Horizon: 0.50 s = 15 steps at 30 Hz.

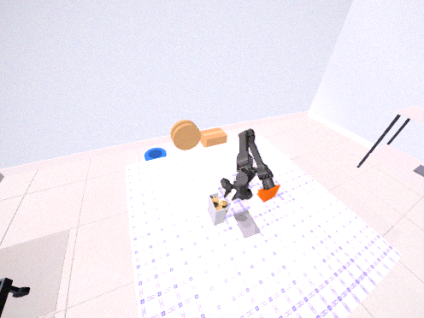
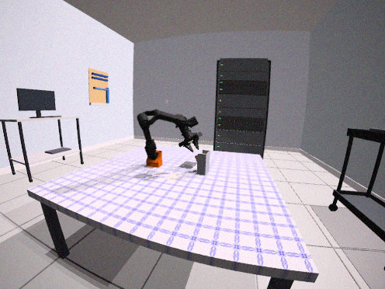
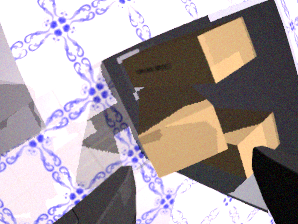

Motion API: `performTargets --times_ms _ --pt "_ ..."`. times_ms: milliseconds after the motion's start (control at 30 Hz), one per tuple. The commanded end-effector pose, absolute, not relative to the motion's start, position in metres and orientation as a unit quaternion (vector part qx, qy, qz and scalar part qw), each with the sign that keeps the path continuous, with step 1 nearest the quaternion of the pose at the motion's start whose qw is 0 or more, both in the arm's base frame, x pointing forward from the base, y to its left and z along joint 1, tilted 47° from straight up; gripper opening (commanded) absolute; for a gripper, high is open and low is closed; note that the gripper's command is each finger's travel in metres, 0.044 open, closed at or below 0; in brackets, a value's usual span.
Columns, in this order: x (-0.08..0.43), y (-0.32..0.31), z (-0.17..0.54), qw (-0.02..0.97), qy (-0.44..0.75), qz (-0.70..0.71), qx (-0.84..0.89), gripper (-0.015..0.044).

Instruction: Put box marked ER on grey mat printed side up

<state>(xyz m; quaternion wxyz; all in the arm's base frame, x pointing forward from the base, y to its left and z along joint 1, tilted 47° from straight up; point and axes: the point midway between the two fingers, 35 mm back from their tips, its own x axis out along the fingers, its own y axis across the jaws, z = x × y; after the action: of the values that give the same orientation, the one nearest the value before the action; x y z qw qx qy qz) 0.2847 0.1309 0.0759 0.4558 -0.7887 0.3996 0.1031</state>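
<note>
The bin (image 1: 219,217) (image 2: 204,165) (image 3: 111,75), pale outside and dark inside, stands on the table. In the wrist view it holds three tan boxes: one box (image 3: 229,47) at the top, a second box (image 3: 187,145) in the middle beside the wall, and a third box (image 3: 257,145) at the right, partly behind a finger. Small dark marks show on the top one's shaded side; no code is readable. My gripper (image 1: 230,196) (image 2: 195,149) (image 3: 194,167) is partly open and empty, above the bin's near side. The grey mat (image 1: 249,227) (image 2: 188,165) (image 3: 15,117) is bare beside the bin.
The arm's orange base (image 1: 268,193) (image 2: 154,159) is on the far side of the mat from the bin. A blue ring-shaped dish (image 1: 155,154), a tan round object (image 1: 185,135) and a tan block (image 1: 214,137) are at the back in the top view.
</note>
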Motion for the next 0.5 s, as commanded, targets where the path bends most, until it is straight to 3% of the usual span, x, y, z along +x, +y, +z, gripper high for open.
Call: performTargets --times_ms 0,467 --pt "0.2844 0.1323 0.0789 0.365 0.408 0.148 -0.824 0.0235" --pt "0.2853 0.1318 0.0798 0.337 0.409 0.162 -0.832 0.0235"
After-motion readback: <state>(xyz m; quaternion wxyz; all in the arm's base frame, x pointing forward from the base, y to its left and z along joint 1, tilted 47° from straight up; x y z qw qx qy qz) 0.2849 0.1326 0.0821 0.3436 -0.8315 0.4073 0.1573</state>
